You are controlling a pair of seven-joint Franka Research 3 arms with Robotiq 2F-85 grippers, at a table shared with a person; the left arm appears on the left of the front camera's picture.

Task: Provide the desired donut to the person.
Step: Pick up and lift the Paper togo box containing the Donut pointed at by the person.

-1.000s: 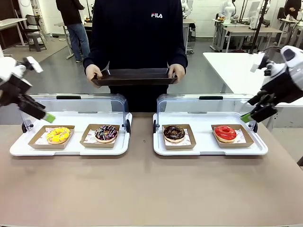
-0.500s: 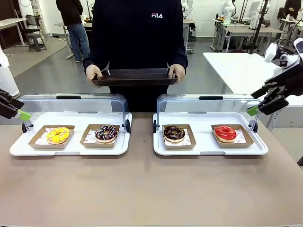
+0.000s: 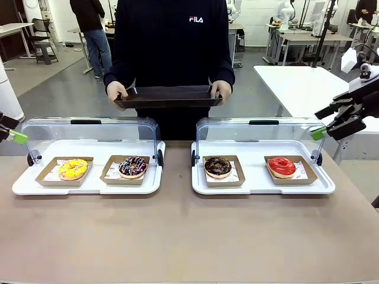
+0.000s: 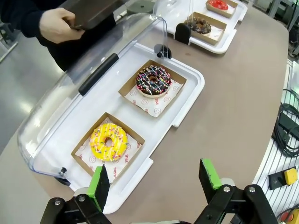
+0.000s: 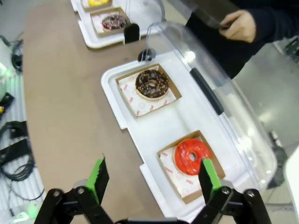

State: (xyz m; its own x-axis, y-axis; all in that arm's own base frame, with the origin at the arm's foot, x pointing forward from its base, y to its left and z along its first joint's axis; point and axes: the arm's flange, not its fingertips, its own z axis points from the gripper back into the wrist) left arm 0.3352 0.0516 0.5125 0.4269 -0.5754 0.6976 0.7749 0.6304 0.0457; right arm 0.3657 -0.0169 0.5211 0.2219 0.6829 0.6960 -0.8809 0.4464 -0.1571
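Observation:
The person (image 3: 172, 41) stands at the far side and holds a dark tray (image 3: 168, 96) level in both hands. Four donuts lie in cardboard boxes: a yellow donut (image 3: 73, 168) (image 4: 108, 141) and a striped chocolate donut (image 3: 132, 166) (image 4: 153, 80) on the left white tray, a sprinkled chocolate donut (image 3: 218, 166) (image 5: 152, 85) and a red donut (image 3: 282, 166) (image 5: 192, 156) on the right one. My left gripper (image 3: 13, 133) (image 4: 154, 175) hangs open at the far left, above the yellow donut's end. My right gripper (image 3: 320, 123) (image 5: 153, 171) hangs open at the far right, above the red donut's end.
Each white serving tray (image 3: 86, 188) (image 3: 260, 189) has a clear lid (image 3: 89, 127) (image 3: 254, 127) tipped back toward the person. Bare brown table (image 3: 177, 236) spreads in front of the trays. A white table (image 3: 290, 83) stands at the back right.
Both arms have drawn back outward and upward from the trays, the left almost off the picture's left edge. Both grippers stay open. The person and the donuts have not moved.

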